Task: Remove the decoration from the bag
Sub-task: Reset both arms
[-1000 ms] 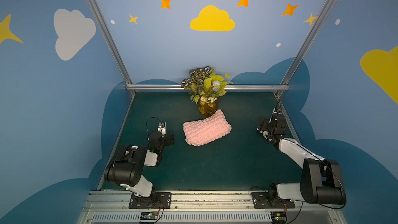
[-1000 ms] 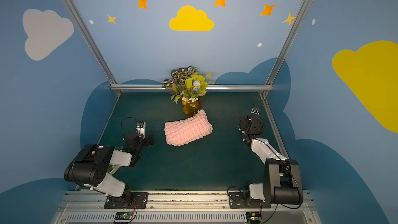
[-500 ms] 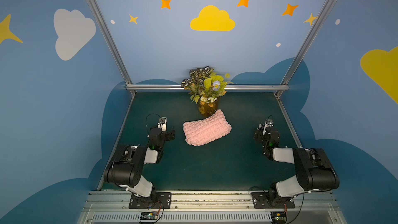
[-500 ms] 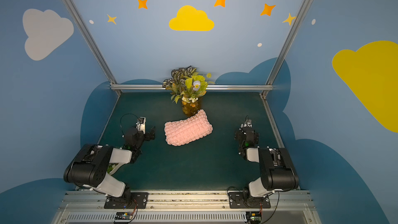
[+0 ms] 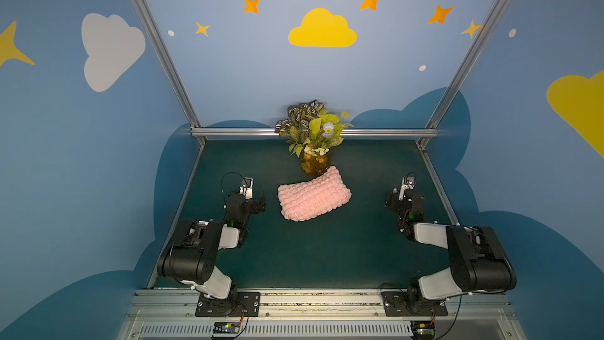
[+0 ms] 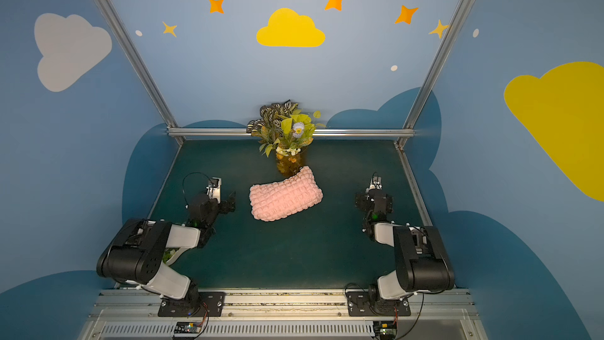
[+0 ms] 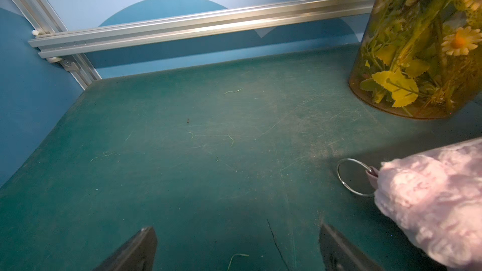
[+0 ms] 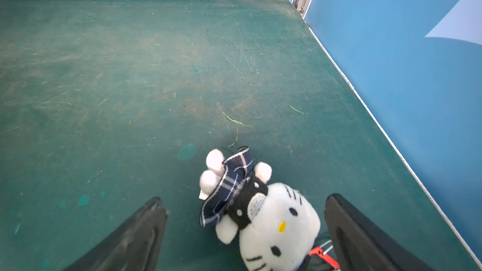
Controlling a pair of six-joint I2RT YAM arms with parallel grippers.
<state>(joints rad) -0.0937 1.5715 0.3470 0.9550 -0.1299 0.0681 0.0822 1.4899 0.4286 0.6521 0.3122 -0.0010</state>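
**Doll's off the bag**

Both grippers are spread wide on my end. The right gripper [image 8: 246, 200] has the doll [image 8: 260, 215] lying on the mat [image 8: 130, 74] between its jaws, which aren't closed on it. The doll is well apart from the bag [image 5: 313, 196]. The left gripper [image 7: 237, 229] is empty, near the bag's ring [image 7: 344, 186].

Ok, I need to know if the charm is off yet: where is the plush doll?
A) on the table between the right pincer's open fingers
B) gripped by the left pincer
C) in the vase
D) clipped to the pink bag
A: the right wrist view shows the plush doll lying on the table inside the right pincer, whose jaws are spread wide.
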